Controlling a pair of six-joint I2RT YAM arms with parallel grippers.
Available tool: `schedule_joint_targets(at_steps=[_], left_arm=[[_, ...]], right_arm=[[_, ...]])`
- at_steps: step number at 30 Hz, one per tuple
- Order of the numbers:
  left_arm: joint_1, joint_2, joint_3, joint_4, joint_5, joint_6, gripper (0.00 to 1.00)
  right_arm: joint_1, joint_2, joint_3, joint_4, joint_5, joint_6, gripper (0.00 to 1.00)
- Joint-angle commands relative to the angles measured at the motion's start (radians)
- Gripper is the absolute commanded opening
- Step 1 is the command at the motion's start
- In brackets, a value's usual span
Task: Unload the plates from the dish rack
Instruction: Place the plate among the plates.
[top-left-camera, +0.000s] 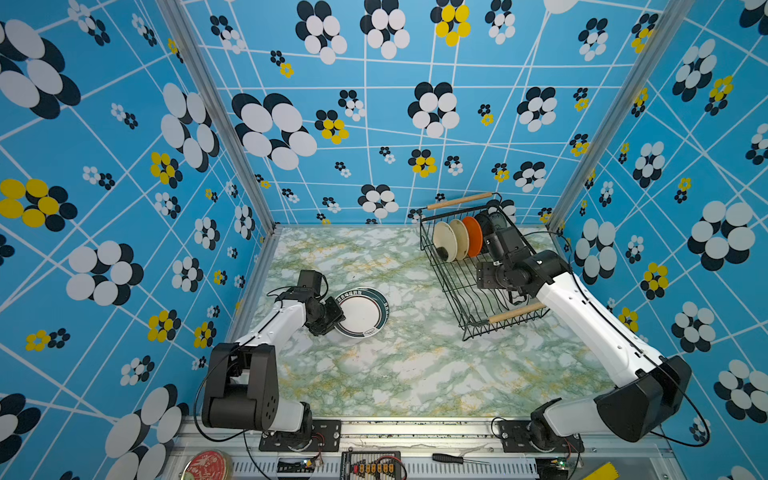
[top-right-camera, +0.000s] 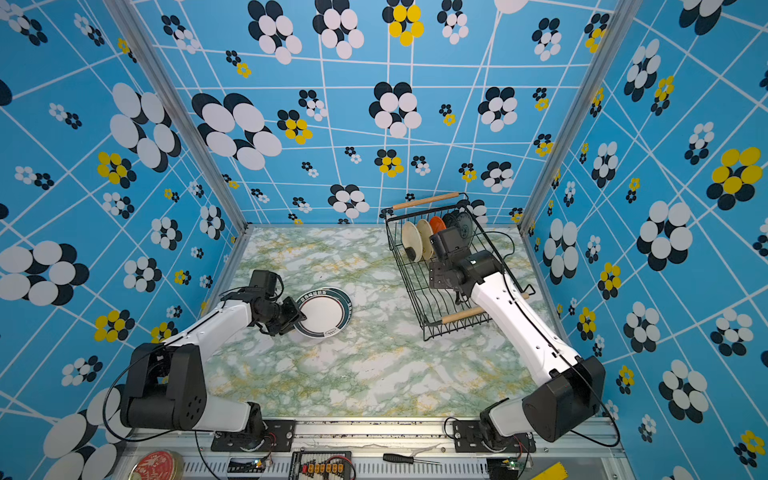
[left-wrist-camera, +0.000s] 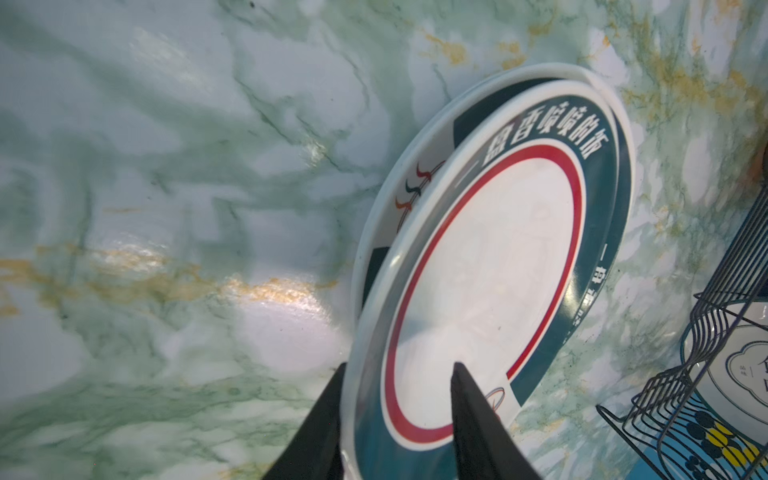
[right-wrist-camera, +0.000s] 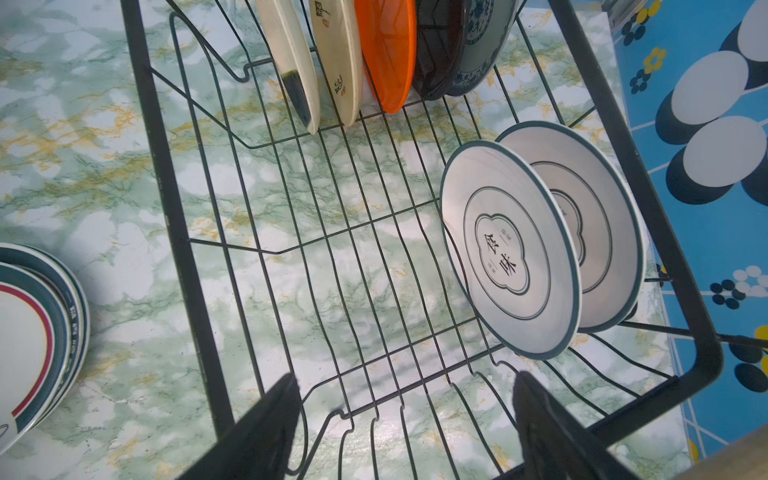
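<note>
Stacked plates (top-left-camera: 365, 311) lie flat toward the left edge of the worktop (top-left-camera: 415, 374). Your left gripper (left-wrist-camera: 399, 365) straddles the top plate's rim, fingers partly parted, contact unclear. Dish rack (top-left-camera: 459, 200) sits in the far right corner: five small plates (right-wrist-camera: 388, 54) upright, two white plates (right-wrist-camera: 511, 249) leaning in the other row. Your right gripper (right-wrist-camera: 405, 378) hovers over it, fingers wide, empty.

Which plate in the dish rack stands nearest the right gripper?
Front white plate with teal rim and emblem; its twin stands behind it, the colourful row farther off.
</note>
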Motion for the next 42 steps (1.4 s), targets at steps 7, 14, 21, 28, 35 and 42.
schedule_joint_targets(at_steps=[7,14,21,28,35,42], left_arm=[[0.003,0.038,0.019,0.021,0.016,0.017,0.53],[-0.02,0.062,0.039,0.036,0.023,0.02,0.6],[-0.026,0.072,0.062,0.022,0.022,0.035,0.64],[-0.043,0.119,0.106,-0.009,0.021,0.052,0.67],[-0.049,0.089,0.113,-0.06,-0.019,0.061,0.69],[-0.043,0.0,0.117,-0.143,-0.043,0.087,0.69]], right_arm=[[-0.008,-0.015,-0.018,-0.012,-0.013,-0.014,0.83],[-0.01,-0.016,-0.019,-0.02,-0.016,-0.019,0.83],[-0.021,-0.017,-0.027,-0.024,-0.032,-0.023,0.83],[-0.026,-0.015,-0.03,-0.025,-0.042,-0.028,0.83],[-0.057,-0.002,-0.025,-0.018,-0.042,-0.048,0.83],[-0.123,0.018,0.0,-0.024,-0.007,-0.092,0.82]])
